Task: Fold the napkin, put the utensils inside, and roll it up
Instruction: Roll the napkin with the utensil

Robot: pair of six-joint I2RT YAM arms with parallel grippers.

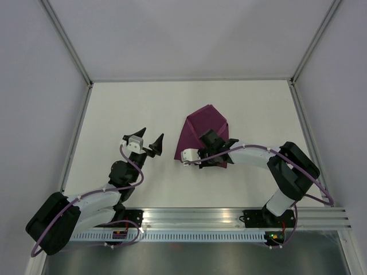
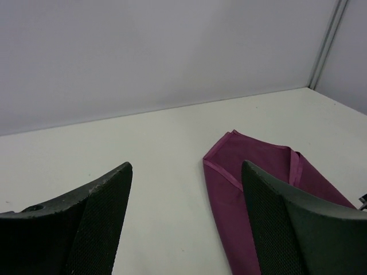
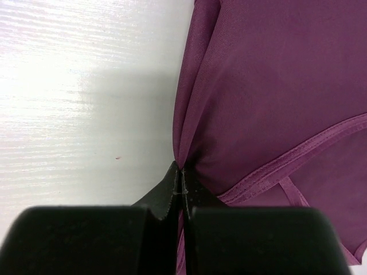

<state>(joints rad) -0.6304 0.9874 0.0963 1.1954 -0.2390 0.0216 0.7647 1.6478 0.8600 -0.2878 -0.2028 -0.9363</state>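
Note:
The magenta napkin (image 1: 203, 127) lies folded into a narrow, pointed shape right of the table's middle. It also shows in the left wrist view, napkin (image 2: 258, 163), and fills the right wrist view, napkin (image 3: 275, 86). My right gripper (image 1: 207, 160) points down at the napkin's near edge. There, my right gripper (image 3: 182, 169) is shut on a pinch of the cloth's edge. My left gripper (image 1: 150, 136) hovers open to the left of the napkin, apart from it. Seen from the left wrist, my left gripper (image 2: 186, 166) holds nothing. The utensils are out of view.
The white table (image 1: 132, 109) is boxed in by white walls with metal corner posts (image 1: 77, 63). An aluminium rail (image 1: 229, 216) carrying both arm bases runs along the near edge.

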